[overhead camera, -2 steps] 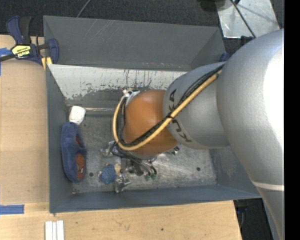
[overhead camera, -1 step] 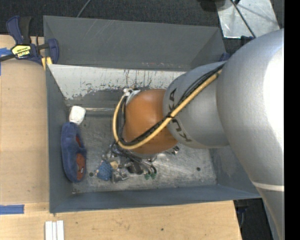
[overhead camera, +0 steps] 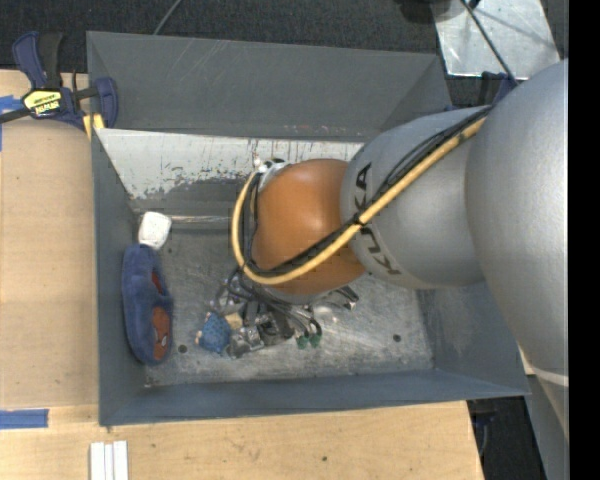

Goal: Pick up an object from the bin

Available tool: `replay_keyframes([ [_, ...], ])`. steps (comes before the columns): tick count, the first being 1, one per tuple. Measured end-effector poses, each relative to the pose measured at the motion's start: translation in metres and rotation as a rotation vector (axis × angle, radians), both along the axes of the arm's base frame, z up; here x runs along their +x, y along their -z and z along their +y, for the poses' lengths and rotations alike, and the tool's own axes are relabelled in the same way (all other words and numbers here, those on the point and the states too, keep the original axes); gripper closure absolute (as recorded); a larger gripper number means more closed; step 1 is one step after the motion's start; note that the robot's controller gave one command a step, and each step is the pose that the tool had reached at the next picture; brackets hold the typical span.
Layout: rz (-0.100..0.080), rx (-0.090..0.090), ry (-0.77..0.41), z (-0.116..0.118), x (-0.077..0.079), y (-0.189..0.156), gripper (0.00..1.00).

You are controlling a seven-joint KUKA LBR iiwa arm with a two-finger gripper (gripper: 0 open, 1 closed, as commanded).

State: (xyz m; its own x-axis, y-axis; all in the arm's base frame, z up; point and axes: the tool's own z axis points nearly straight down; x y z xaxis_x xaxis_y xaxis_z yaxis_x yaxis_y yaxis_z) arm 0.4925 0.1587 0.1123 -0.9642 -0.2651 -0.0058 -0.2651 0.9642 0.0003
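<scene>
My hand (overhead camera: 263, 325) is low over the scratched floor of the grey metal bin (overhead camera: 280, 93), near the front wall (open or closed, I cannot tell; my smooth orange wrist cover (overhead camera: 300, 218) hides it). One crumpled blue piece (overhead camera: 214, 335) lies just left of it and one green bit (overhead camera: 306, 341) just right. Along the left wall are one soft blue fabric bundle (overhead camera: 143, 303) and one white lump (overhead camera: 154, 230).

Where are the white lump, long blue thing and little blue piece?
white lump (overhead camera: 154, 230), camera view, its middle.
long blue thing (overhead camera: 138, 286), camera view, its blue upper part.
little blue piece (overhead camera: 215, 336), camera view, its middle.
</scene>
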Motion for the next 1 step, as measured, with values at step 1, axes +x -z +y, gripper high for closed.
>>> replay_keyframes([
  [1, 0.001, 0.000, 0.001, 0.0003, 0.0011, -0.0173, 1.00],
])
